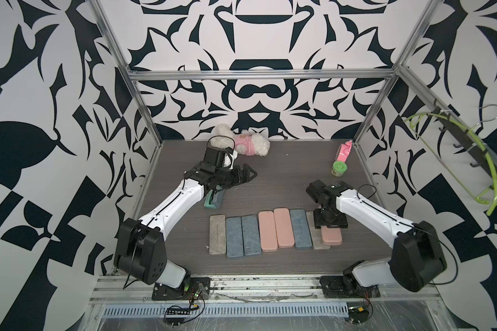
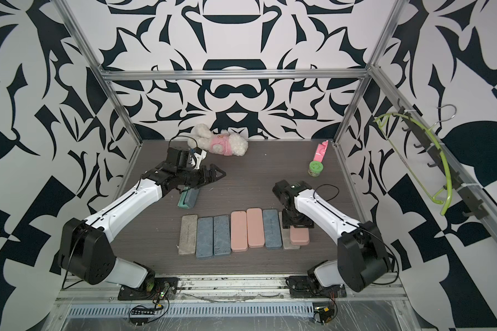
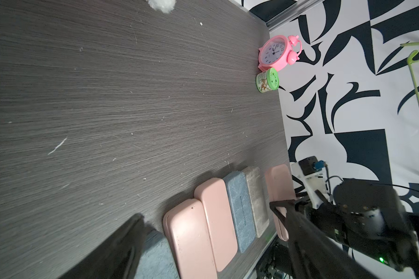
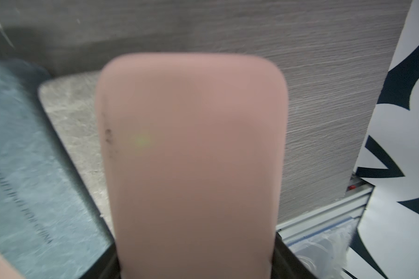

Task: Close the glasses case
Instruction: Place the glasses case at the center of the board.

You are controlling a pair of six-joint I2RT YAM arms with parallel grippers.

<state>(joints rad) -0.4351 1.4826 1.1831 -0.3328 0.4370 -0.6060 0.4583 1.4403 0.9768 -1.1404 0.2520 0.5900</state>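
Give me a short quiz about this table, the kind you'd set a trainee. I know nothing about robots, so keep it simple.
1. True or false: the left gripper is shut.
2. What colour is the glasses case that the right gripper is closed on? A blue, B pink, C grey.
3. What stands right beside the pink alarm clock?

Key
1. False: its fingers stand wide apart with nothing between them.
2. B.
3. The green-lidded jar.
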